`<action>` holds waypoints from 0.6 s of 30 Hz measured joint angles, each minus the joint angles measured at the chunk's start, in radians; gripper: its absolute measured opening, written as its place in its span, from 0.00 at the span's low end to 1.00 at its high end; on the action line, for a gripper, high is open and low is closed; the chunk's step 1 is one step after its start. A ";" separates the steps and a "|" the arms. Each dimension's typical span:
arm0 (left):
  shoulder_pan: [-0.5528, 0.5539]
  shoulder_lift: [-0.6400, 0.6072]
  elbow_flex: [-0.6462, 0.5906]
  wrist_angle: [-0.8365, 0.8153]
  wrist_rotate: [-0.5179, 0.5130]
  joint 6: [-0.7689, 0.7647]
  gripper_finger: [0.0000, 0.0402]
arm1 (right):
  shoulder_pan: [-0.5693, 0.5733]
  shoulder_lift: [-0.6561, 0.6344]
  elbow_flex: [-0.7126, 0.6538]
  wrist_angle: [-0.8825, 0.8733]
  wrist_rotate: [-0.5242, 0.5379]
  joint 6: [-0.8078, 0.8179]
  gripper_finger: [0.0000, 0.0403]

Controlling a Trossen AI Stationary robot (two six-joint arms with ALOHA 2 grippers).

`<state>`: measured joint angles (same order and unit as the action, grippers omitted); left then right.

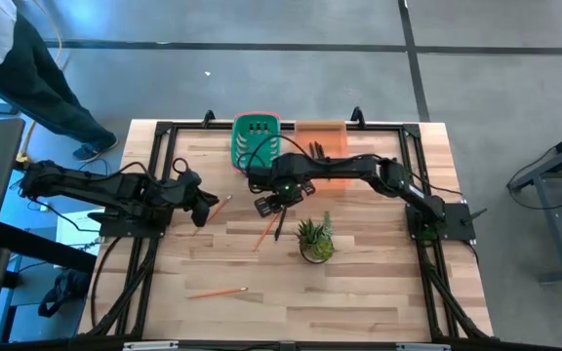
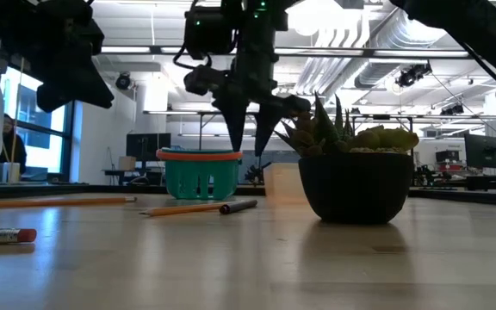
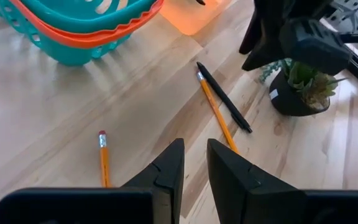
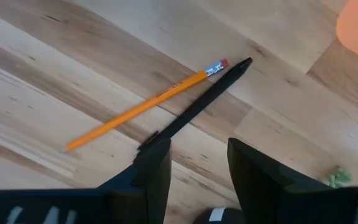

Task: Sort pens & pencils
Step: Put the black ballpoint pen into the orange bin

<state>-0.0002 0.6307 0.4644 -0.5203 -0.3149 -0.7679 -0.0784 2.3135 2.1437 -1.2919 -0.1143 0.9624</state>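
the right gripper (image 1: 271, 207), fingers parted and empty, is hovering directly above the slim black pen (image 4: 194, 106), whose long axis is lying alongside the thin orange wooden pencil (image 4: 138, 109) on the bench (image 1: 359, 283).

High overhead; low level at tabletop; wrists close, both seeing pen (image 3: 224, 97) beside pencil (image 4: 138, 109).

Black pen's (image 4: 194, 106) lower end behind the right tool's finger (image 4: 154, 165).

Matte blk arms (image 1: 96, 190), blk cables, green LED.
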 joint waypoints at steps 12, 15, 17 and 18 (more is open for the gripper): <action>0.000 -0.008 0.000 0.001 -0.003 -0.003 0.14 | -0.002 0.008 0.000 -0.012 -0.008 -0.028 0.37; 0.000 -0.008 0.000 0.001 -0.012 -0.016 0.14 | -0.002 0.011 0.000 -0.016 -0.008 -0.028 0.37; 0.000 -0.008 0.000 0.001 -0.018 -0.024 0.14 | -0.002 0.018 0.001 -0.022 -0.016 -0.025 0.37; 0.000 -0.009 0.000 0.001 -0.019 -0.025 0.14 | -0.002 0.023 0.001 -0.029 -0.019 -0.026 0.37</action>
<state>-0.0002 0.6220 0.4644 -0.5194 -0.3336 -0.7931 -0.0807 2.3365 2.1445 -1.3207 -0.1329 0.9363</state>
